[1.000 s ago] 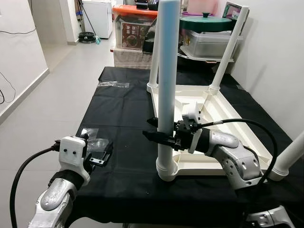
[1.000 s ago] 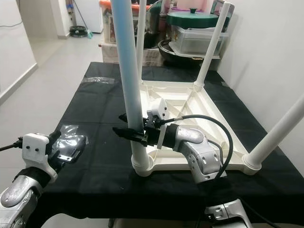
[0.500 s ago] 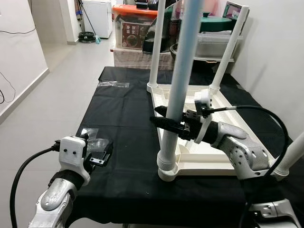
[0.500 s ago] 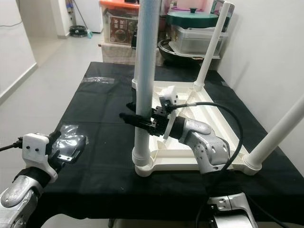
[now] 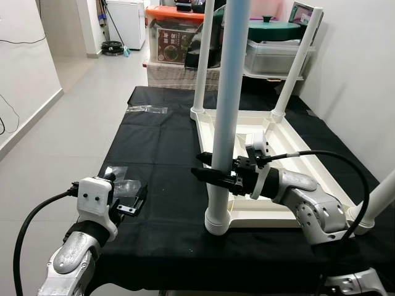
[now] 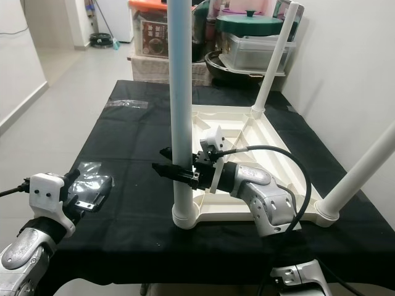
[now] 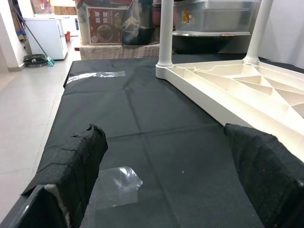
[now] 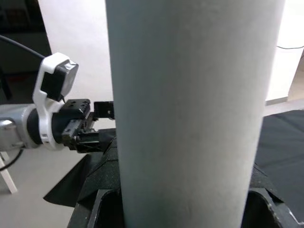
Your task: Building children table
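Observation:
A white children's table top (image 5: 295, 147) lies upside down on a black-covered work table (image 5: 160, 142). White legs stand in its far left (image 5: 201, 68), far right (image 5: 297, 65) and near right (image 5: 379, 200) corners. A pale blue-white leg (image 5: 226, 111) stands almost upright in the near left corner socket (image 5: 216, 223). My right gripper (image 5: 208, 172) is shut on this leg a little above the socket, and the leg (image 8: 190, 104) looms close in the right wrist view. My left gripper (image 7: 166, 137) hovers open and empty over the cloth near the table's front left edge.
A clear plastic bag (image 5: 121, 180) lies just ahead of my left gripper, and another wrapper (image 5: 147, 109) lies at the table's far left. Storage boxes (image 5: 176, 37) and a green-lidded pot (image 5: 266, 28) crowd behind the table. A white wall (image 5: 364, 80) is close on the right, with tiled floor (image 5: 74, 123) on the left.
The held leg, tilted with its top to the right half a second ago, has swung back to nearly upright. My right gripper has come down and leftward with it. The left arm is still.

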